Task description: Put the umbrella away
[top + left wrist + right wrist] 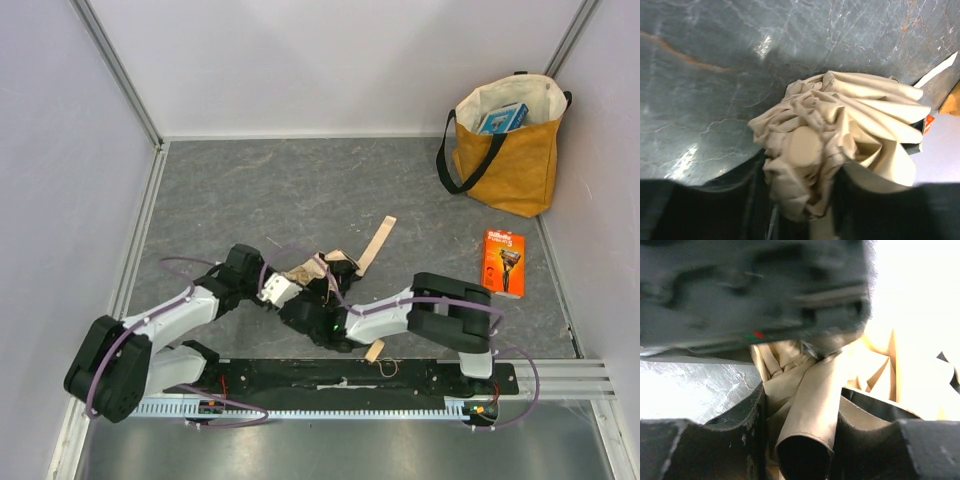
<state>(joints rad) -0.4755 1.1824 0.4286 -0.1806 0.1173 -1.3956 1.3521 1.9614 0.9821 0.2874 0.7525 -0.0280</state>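
Observation:
The umbrella point(318, 268) lies bunched on the grey table between both arms, its beige fabric crumpled. Its closing strap point(378, 243) sticks out toward the far right. The wooden knob handle point(374, 350) with its cord loop lies near the front rail. My left gripper point(288, 287) is opening at the fabric round the umbrella's top cap point(805, 147), and it shows in the left wrist view point(801, 200). My right gripper point(306, 306) is shut on folds of the umbrella fabric point(810, 405), and it shows in the right wrist view point(802, 440). The shaft is hidden.
A mustard-yellow tote bag point(510, 150) with black straps stands open at the far right corner, a blue box inside it. An orange razor box point(504, 262) lies on the table to the right. White walls close in the back and sides.

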